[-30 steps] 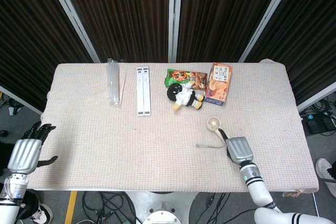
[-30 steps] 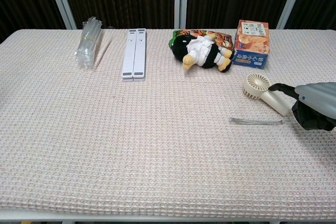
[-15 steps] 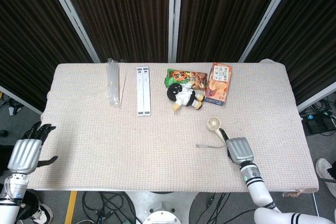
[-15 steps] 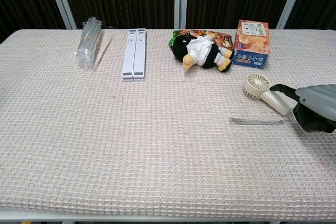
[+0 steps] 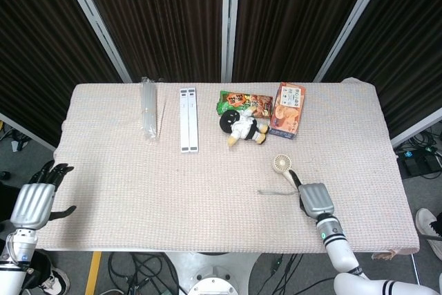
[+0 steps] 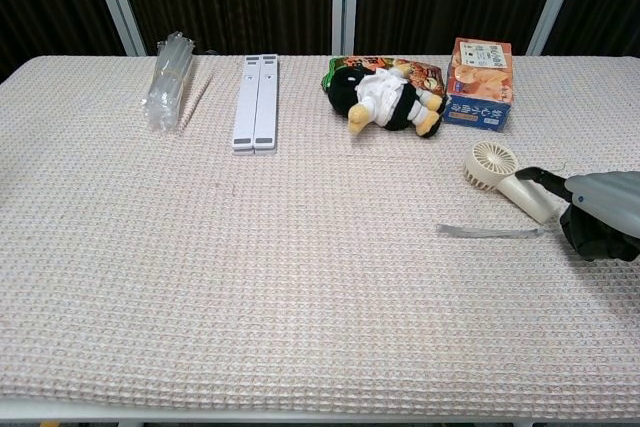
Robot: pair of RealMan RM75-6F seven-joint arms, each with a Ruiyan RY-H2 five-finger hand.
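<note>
The right hand [image 5: 315,199] lay palm down at the handle end of the handheld fan [image 6: 505,176]; whether it gripped the handle could not be told. The fan lay flat, head toward 11 o'clock of the hand, strap [image 6: 488,231] at 9 o'clock. The left hand [image 5: 34,200] hung off the table's [image 5: 138,191] edge, fingers spread, empty.

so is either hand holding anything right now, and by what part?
Right hand rests at the handle of the small white handheld fan; a closed grip cannot be told. Left hand holds nothing.
</note>
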